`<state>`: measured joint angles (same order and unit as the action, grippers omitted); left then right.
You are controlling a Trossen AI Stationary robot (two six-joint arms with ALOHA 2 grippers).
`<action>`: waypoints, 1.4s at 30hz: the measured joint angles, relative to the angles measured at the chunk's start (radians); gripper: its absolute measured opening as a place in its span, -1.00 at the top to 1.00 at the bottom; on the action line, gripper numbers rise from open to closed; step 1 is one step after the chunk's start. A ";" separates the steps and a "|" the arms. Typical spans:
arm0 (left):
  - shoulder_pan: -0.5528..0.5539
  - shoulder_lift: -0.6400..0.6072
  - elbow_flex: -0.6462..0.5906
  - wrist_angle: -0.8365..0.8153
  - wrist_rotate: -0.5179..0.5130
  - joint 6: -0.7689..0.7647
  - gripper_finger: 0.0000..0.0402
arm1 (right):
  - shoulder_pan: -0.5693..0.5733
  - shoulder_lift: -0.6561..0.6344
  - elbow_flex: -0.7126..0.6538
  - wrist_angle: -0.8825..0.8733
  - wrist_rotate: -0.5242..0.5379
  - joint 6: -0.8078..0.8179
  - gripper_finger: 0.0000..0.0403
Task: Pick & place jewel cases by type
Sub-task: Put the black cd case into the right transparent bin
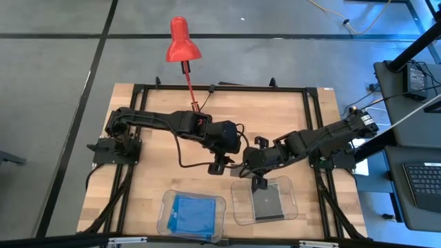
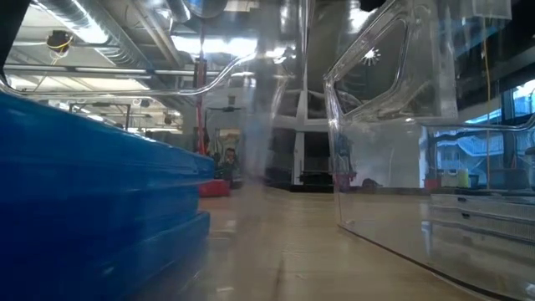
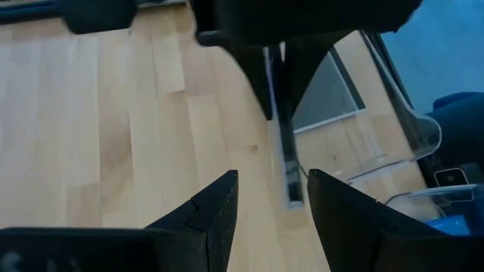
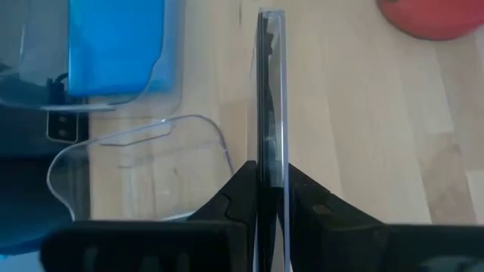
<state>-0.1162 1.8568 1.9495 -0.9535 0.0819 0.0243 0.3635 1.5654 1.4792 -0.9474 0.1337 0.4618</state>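
Below, blue jewel cases [image 1: 191,210] fill the left tray [image 1: 165,207].

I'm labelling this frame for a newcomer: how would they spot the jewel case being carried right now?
Start at the clear tray on the table's right front side; the right gripper hangs over its rear edge. It is shut on the dark jewel case, held upright on edge, unlike the others, which lie flat in trays.
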 joint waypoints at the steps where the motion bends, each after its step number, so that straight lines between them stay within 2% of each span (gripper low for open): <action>1: 0.000 0.000 0.000 0.000 0.000 0.002 0.22 | -0.003 0.000 0.000 0.001 0.000 0.000 0.76; 9: -0.002 0.016 -0.010 -0.022 0.003 0.006 0.22 | -0.008 0.000 0.000 0.015 0.001 -0.024 0.76; 17: -0.002 0.059 -0.010 -0.042 0.068 -0.002 0.22 | -0.010 0.000 0.000 0.024 0.003 -0.026 0.76; 24: -0.002 0.072 -0.010 -0.047 0.068 -0.004 0.23 | -0.009 -0.001 0.000 0.034 0.003 -0.029 0.76; 29: -0.002 0.072 -0.010 -0.031 0.074 -0.005 0.37 | -0.009 -0.002 0.000 0.033 0.000 -0.029 0.76; 37: -0.003 0.072 -0.010 -0.030 0.073 0.007 0.81 | -0.009 -0.002 0.000 0.030 0.002 -0.033 0.76; 42: -0.002 0.072 -0.010 -0.031 0.072 0.006 0.84 | -0.009 -0.002 0.000 0.030 0.000 -0.077 0.72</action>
<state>-0.1184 1.9289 1.9400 -0.9844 0.1539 0.0308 0.3546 1.5635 1.4788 -0.9176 0.1333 0.3852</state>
